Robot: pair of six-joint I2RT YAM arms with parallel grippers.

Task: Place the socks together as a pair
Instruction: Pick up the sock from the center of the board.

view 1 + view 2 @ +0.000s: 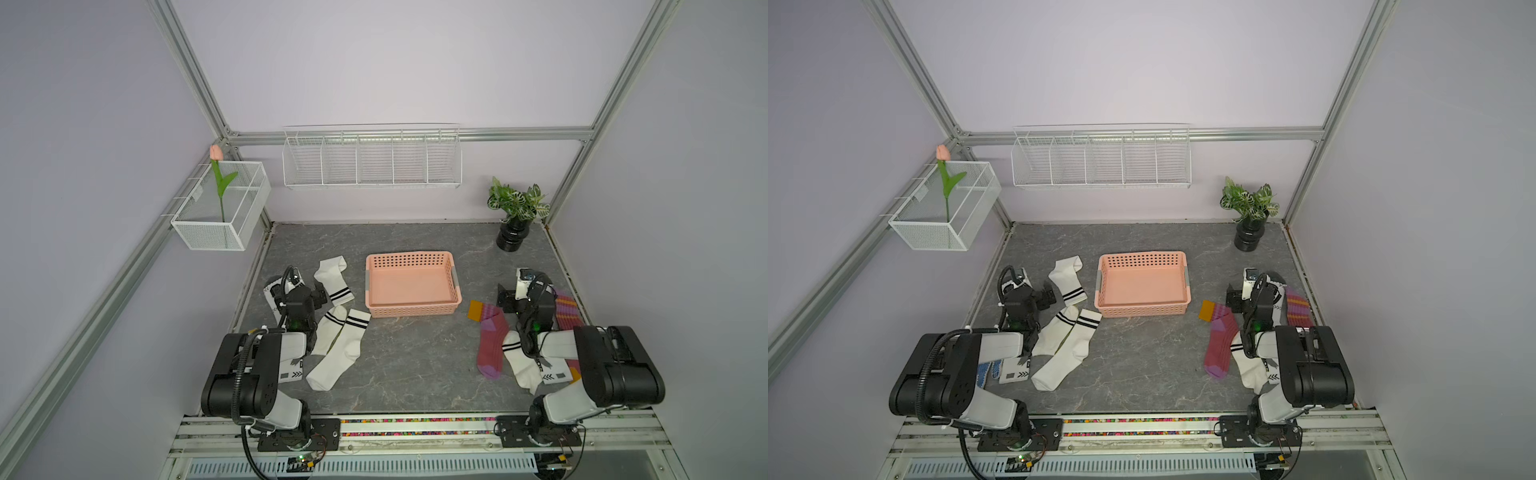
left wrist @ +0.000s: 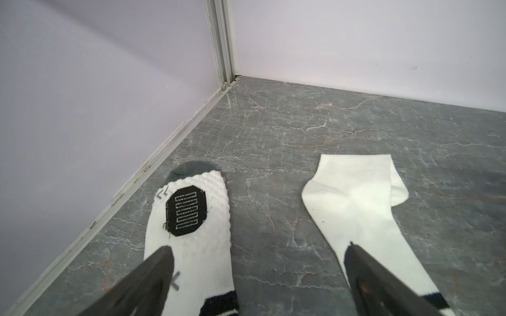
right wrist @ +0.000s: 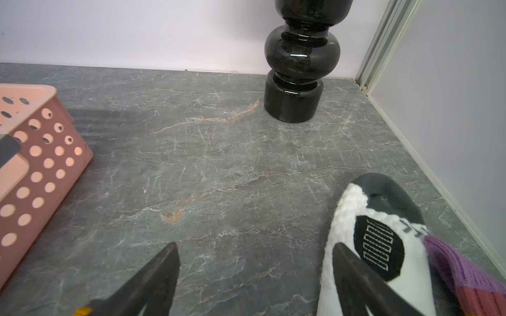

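Left tool (image 2: 257, 247) and right tool (image 3: 254, 246) both released, gripping nothing.
The left wrist view shows a sports sock (image 2: 189, 219) lower left and a striped sock (image 2: 356, 197) lower right on the tabletop (image 2: 301, 123). The right wrist view shows a second sports sock (image 3: 377, 246) lower right, touching a purple and red sock (image 3: 465, 273). Only in a top view does a blue glove (image 1: 985, 372) show, beside the left arm, lower left of the pink basket (image 1: 1142, 311).

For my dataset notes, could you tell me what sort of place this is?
Likely a robot test cell staged like a laundry corner: aluminium frame rails, grey marbled tabletop, a pink perforated plastic basket among loose white socks.
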